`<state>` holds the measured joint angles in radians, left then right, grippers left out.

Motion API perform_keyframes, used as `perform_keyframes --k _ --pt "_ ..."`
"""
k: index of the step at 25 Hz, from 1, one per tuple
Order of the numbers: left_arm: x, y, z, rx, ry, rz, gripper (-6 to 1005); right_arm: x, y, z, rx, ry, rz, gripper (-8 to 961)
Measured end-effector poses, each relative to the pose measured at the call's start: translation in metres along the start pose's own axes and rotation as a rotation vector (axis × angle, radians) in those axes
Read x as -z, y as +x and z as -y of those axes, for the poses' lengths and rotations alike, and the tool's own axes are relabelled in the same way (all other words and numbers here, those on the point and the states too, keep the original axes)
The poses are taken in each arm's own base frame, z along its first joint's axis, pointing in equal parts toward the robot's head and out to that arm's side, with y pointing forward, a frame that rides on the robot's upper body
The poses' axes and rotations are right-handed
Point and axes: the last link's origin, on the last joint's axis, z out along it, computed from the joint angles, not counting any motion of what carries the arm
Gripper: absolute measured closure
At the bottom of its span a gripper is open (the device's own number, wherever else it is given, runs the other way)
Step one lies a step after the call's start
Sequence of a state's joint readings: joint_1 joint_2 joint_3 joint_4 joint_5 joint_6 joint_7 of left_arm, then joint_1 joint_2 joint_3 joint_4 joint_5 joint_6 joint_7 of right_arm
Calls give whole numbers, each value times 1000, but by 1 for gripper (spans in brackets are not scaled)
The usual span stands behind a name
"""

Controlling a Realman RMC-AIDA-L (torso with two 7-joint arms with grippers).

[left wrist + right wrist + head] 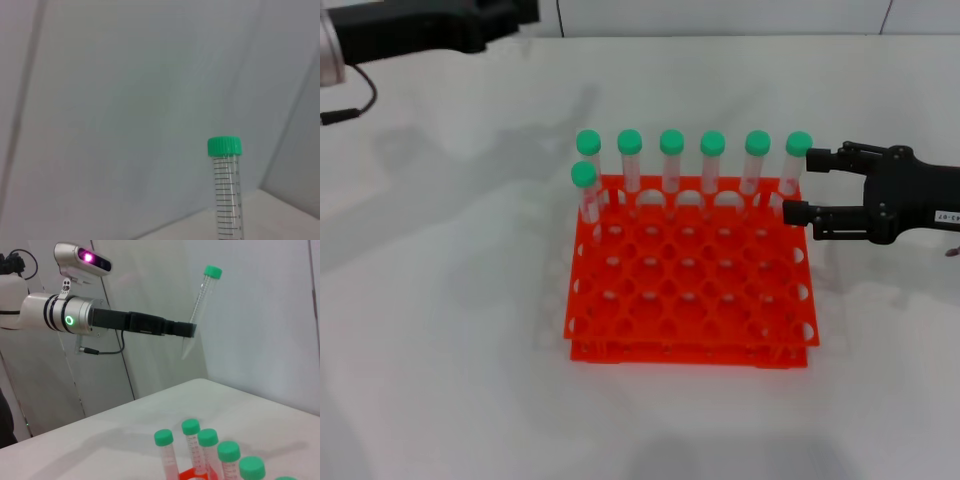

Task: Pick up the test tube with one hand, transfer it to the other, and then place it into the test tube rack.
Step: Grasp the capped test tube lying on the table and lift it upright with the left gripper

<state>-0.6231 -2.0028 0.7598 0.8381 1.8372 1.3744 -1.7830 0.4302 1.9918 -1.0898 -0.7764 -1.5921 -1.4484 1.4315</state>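
- The left hand (187,330) was raised high above the bench (440,330), at the upper left of the head view, clenched on the test tube (200,305) near its pointed lower end.
- The test tube stood tilted in that grasp, its green cap uppermost, well apart from the test tube rack (690,300).
- The right hand (798,185) hovered at the right of the head view, just beside the rack's far right corner, its fingers (820,158) spread apart beside the corner tube without visibly pinching it.
- Seven other green-capped tubes (671,160) stood upright in the rack: six along the far row, one just in front at the left.
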Motion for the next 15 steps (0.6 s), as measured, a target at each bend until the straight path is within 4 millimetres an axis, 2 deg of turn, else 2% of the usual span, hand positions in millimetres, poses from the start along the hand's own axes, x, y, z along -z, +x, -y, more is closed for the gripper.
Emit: perform_keyframes --k 10,15 --pt "-4 -3 -16 -161 -109 9 811 2 -3 3 7 22 24 98" --pt "-15 -7 -24 -199 -172 23 811 6 -4 6 5 42 38 98"
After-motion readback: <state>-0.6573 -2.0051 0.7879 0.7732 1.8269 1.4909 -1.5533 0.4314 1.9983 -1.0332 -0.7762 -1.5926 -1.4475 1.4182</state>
